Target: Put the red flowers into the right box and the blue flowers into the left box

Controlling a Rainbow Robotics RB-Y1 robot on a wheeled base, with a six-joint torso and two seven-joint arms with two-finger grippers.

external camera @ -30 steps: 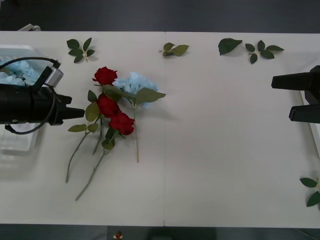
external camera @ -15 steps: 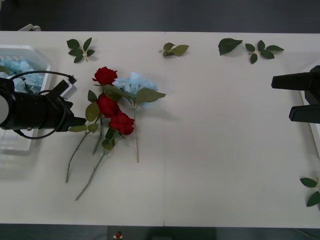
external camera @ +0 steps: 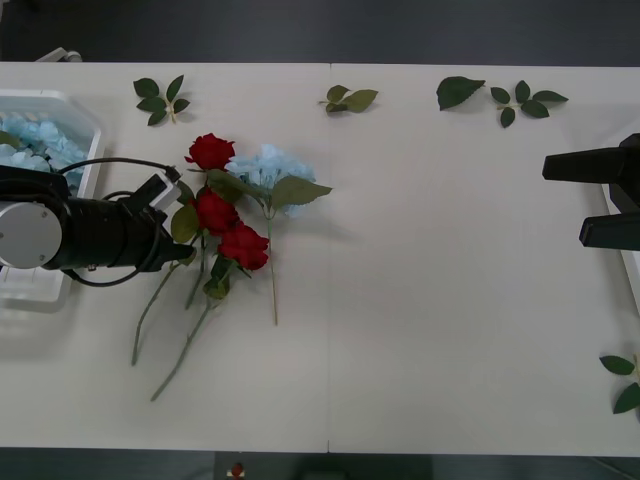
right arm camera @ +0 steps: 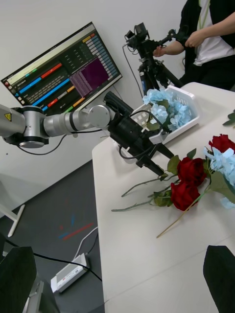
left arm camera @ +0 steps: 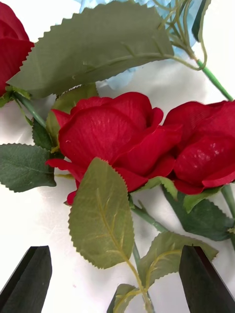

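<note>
1. The left gripper [external camera: 186, 252] hangs with jaws spread wide, holding nothing.
2. The red flowers [external camera: 222, 214] lie just ahead of its tips, beside a blue flower [external camera: 268, 166].
3. The left box [external camera: 88, 128] sits behind it, holding blue flowers.
4. The right gripper [external camera: 548, 166] waits well apart, fingers parted.

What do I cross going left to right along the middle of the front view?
left box → left gripper → red flowers → bare table → right gripper, parked at the right edge.
</note>
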